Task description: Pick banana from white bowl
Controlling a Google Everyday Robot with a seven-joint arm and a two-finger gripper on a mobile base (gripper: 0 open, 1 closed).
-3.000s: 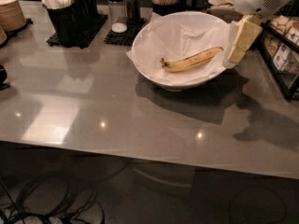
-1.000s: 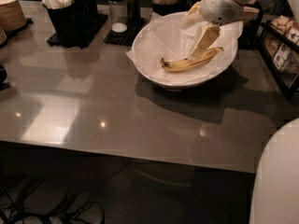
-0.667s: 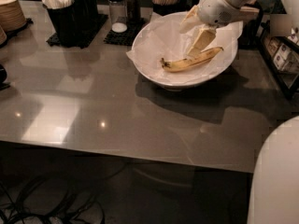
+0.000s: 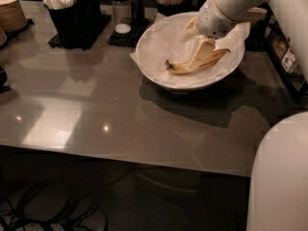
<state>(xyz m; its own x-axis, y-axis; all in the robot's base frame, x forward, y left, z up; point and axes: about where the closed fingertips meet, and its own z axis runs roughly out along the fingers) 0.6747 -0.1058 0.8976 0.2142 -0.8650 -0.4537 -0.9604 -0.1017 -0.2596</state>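
Note:
The yellow banana [image 4: 179, 67] lies inside the white bowl [image 4: 159, 73], on crinkled white paper, with its dark stem end to the left. The bowl stands at the back right of the grey table [image 4: 96, 109]. My gripper [image 4: 196, 42] reaches down into the bowl from the upper right. Its pale yellow fingers [image 4: 202, 56] stand apart. One finger rests over the right half of the banana and hides part of it. The other sits behind it, near the bowl's far side. The gripper is open and the banana still lies on the paper.
A black holder with white utensils [image 4: 67, 11] and dark shakers [image 4: 129, 4] stand at the back. A stack of tan plates [image 4: 10, 13] is at the back left. A dark rack [image 4: 288, 57] is at the right edge. My white arm [image 4: 281, 177] fills the lower right.
The gripper has moved from right of the bowl into it, down over the banana's right half. The banana and the bowl have not moved.

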